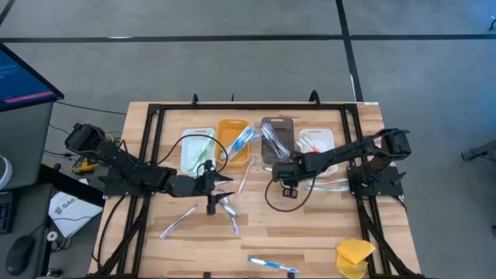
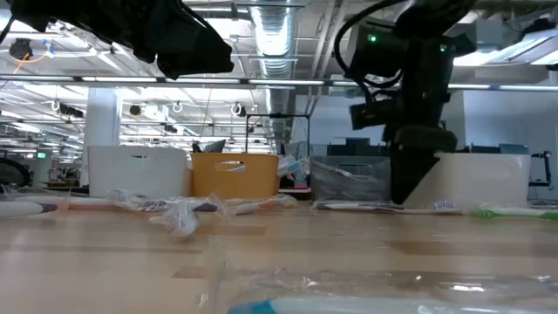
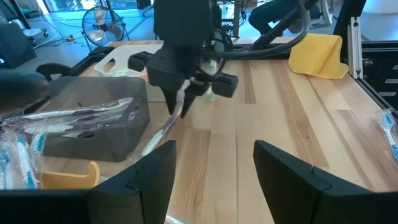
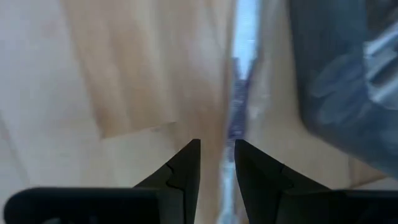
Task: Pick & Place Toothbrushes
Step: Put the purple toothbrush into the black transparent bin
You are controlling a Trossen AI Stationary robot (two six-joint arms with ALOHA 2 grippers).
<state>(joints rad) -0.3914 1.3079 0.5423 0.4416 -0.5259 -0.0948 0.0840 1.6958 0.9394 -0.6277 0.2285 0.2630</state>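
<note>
Grey floor (image 1: pixel 232 70) crossed by dark lines surrounds the wooden tabletop (image 1: pixel 310 232). Blue-lit monitor (image 1: pixel 23 77) to one side. Low view: open industrial ceiling, silver duct (image 2: pixel 277 26), overhead pipes, white column (image 2: pixel 102 118). Standing fan (image 3: pixel 102 25) seen in left wrist view.

One camera hangs well above me and looks straight down, taking in the whole desk (image 1: pixel 310 232) and both my arms. A second sits at desk height and looks level across the boards into the room behind. My left wrist camera looks forward across the desk at my right arm, with the grey bin (image 3: pixel 93 127) close by. My right wrist camera looks almost straight down, very near the wood. The high and left wrist views share the yellow lump (image 1: pixel 355 254).
</note>
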